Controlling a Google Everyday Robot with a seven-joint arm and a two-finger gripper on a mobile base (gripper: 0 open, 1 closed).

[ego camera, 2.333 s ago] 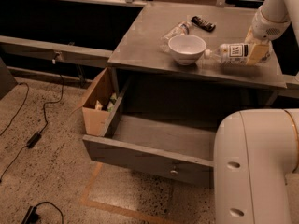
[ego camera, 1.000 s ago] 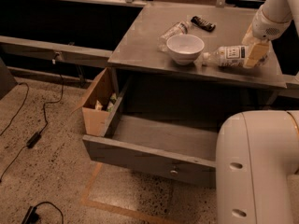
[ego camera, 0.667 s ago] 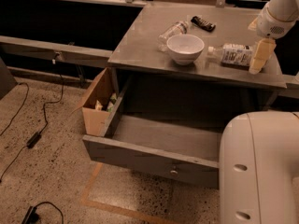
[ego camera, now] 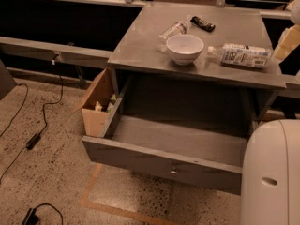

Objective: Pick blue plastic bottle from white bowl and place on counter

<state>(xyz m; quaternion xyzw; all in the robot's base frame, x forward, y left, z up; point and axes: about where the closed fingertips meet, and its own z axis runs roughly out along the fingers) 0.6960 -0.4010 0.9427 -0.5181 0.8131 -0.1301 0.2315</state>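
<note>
The blue plastic bottle (ego camera: 243, 55) lies on its side on the grey counter (ego camera: 140, 46), its white cap pointing left toward the white bowl (ego camera: 184, 48). The bowl stands upright and holds nothing, a short gap left of the bottle. My gripper (ego camera: 285, 43) is at the right edge of the view, just right of the bottle's base and partly cut off. It holds nothing that I can see.
A smaller clear bottle (ego camera: 173, 30) and a dark flat object (ego camera: 203, 23) lie behind the bowl. The wide grey drawer (ego camera: 168, 161) below the counter is pulled open. A cardboard box (ego camera: 97, 104) stands at its left. My white body (ego camera: 272, 172) fills the lower right. Cables lie on the floor.
The gripper has moved right, away from the bottle, toward the edge of the view. The bottle now lies free on the counter. The bowl has not moved.
</note>
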